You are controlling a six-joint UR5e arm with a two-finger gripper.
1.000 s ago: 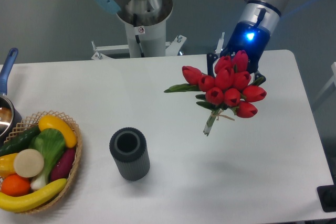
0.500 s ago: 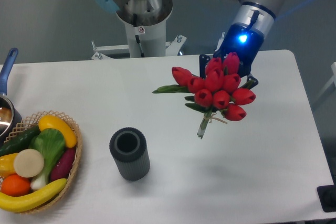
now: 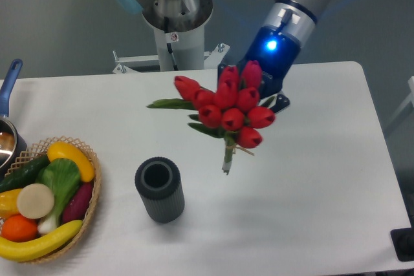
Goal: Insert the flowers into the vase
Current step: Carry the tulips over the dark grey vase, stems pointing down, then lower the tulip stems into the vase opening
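The flowers [image 3: 228, 108], a tied bunch of red tulip buds with green leaves and short stems, hang in the air above the table, stems pointing down. My gripper [image 3: 253, 88] is shut on the bunch from behind; its fingers are mostly hidden by the buds, and a blue light glows on the wrist. The vase [image 3: 159, 189], dark grey, ribbed and cylindrical, stands upright on the table with its round mouth open, below and to the left of the bunch. The stem tips are clear of the vase, to its right.
A wicker basket [image 3: 90, 208] of toy fruit and vegetables sits at the front left. A pot with a blue handle [image 3: 9, 82] is at the left edge. The robot base [image 3: 173, 17] stands behind the table. A dark object [image 3: 404, 245] sits at the front right corner.
The gripper has carried the flowers to the left and slightly up, toward the vase. The vase and basket have not moved.
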